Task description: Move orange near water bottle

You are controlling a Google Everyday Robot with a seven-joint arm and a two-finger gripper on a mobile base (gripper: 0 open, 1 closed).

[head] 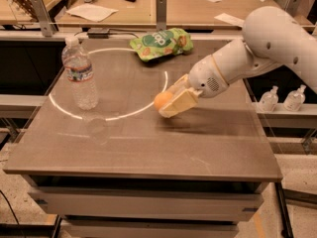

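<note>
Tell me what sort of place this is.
Probably a robotics lab: the gripper, at the middle of a grey table bearing a water bottle, holds the orange; paper-strewn workbenches stand behind, pump bottles alongside.

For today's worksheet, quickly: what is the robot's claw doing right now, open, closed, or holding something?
Claw: closed on the orange, at mid-table, right of the water bottle.

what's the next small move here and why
Probably carry the orange left across the table toward the water bottle. The gripper is shut on the orange near the table's middle. The bottle stands upright well to the left, with bare tabletop between them, so that gap likely needs closing before any release.
</note>
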